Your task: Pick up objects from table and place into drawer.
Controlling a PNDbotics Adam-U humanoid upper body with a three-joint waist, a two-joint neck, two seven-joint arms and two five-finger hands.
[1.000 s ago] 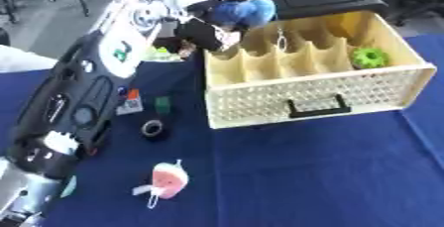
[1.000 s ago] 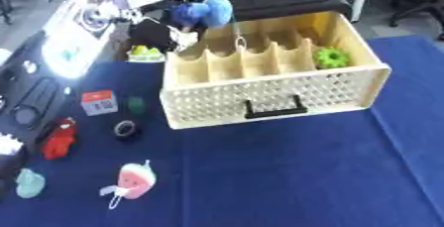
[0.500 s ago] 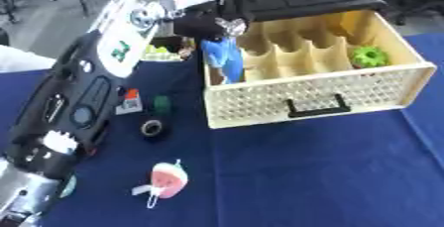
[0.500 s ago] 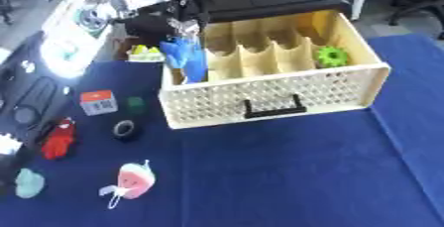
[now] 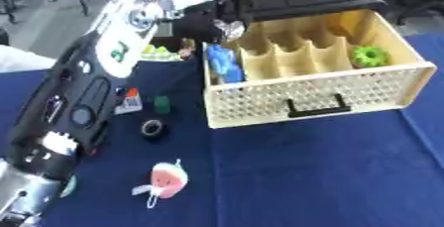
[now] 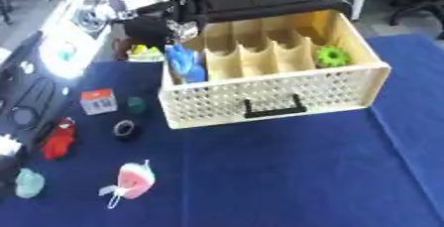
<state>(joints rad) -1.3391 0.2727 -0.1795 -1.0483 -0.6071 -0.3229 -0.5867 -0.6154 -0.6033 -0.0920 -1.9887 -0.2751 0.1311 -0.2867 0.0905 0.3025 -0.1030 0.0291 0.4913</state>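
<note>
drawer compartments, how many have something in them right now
2: the blue toy in the leftmost compartment and the green toy in the rightmost of the drawer. More may hide behind the dividers.

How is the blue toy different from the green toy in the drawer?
The blue toy sits in the drawer's leftmost compartment; the green toy is in the rightmost. The blue toy stands taller, the green toy is small and round. Both lie inside the open drawer.
</note>
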